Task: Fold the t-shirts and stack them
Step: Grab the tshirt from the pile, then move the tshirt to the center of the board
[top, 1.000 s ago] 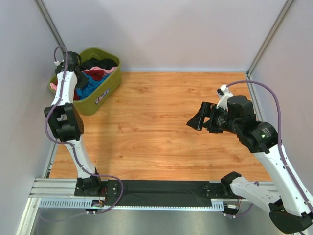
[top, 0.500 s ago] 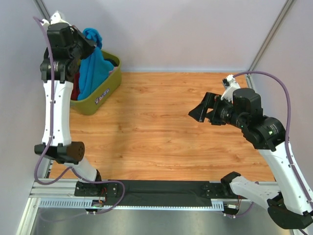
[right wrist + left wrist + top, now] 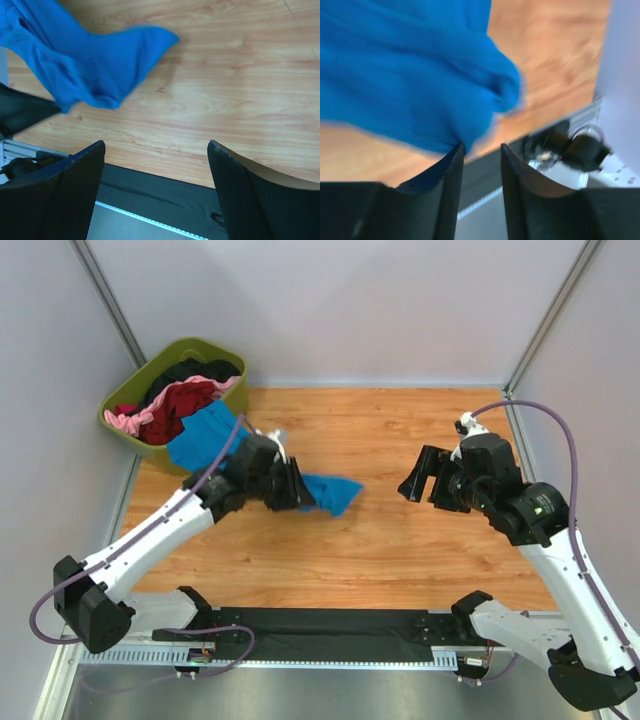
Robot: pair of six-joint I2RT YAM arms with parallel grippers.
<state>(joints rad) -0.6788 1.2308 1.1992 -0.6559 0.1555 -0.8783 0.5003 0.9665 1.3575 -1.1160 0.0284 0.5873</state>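
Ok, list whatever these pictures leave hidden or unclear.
- Whether the left gripper pinches the blue shirt: the left wrist view is motion-blurred, and from above the wrist and cloth cover the fingers.
- The blue shirt's sleeves and collar: bunched up, and cut off by the top and left edges of the right wrist view.
- What lies deeper in the tub: the red shirt, pink shirt and black shirt on top hide it.
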